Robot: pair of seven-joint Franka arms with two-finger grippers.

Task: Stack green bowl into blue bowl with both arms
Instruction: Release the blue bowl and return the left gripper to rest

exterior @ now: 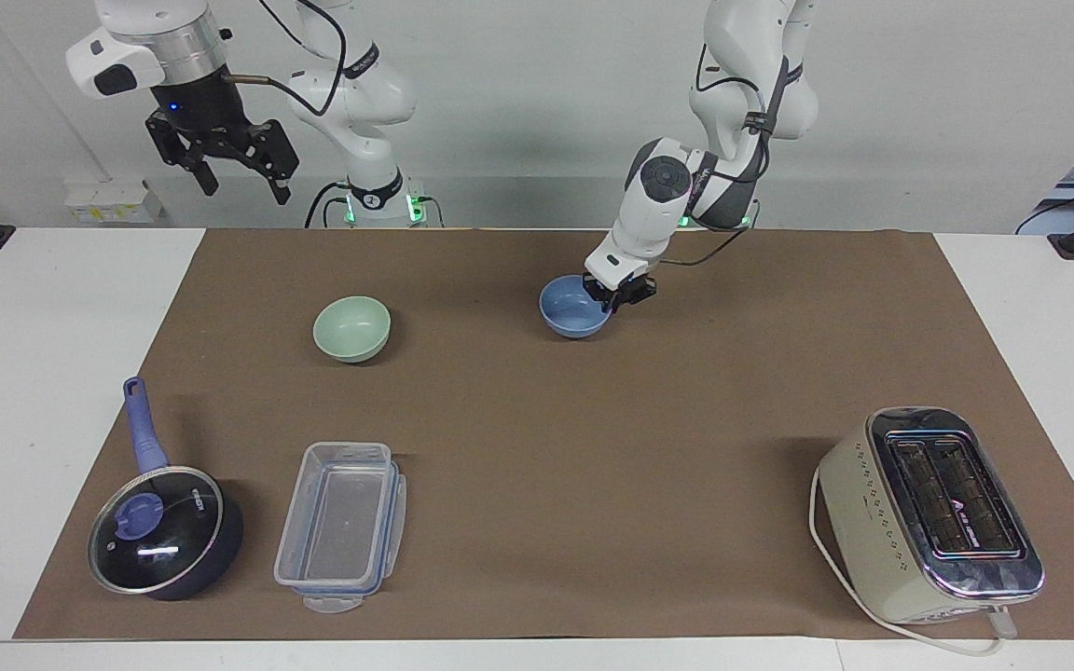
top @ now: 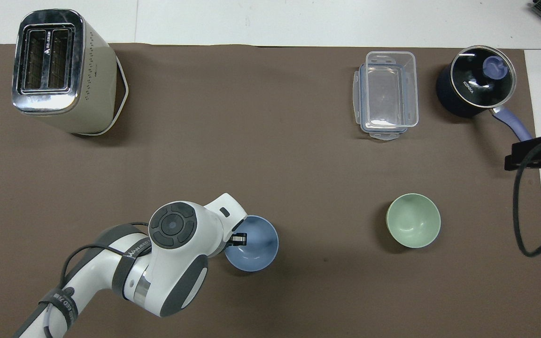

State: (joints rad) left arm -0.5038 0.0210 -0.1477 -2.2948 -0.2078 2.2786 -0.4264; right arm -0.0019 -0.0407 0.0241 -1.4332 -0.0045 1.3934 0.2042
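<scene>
Left gripper (exterior: 619, 294), fingers opening at the blue bowl (exterior: 574, 308) rim at frame centre, is releasing it. Right gripper (exterior: 237, 160), fingers spread, is waiting upper left; next it needs the green bowl (exterior: 351, 327).

A: Facing camera position?
B: High, across the surface (exterior: 593, 447), looking toward the robots.
A: Overhead?
B: Steeply down from the robots' end. Both views share the toaster (exterior: 930, 513) (top: 64, 70), reversed.

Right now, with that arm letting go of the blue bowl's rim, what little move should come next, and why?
Probably finish opening and draw back from the blue bowl, already on the mat near the middle. The left gripper is letting go of its rim, and the green bowl sits untouched toward the right arm's end. The right gripper waits high above that end, open, so it could then fetch the green bowl.
</scene>
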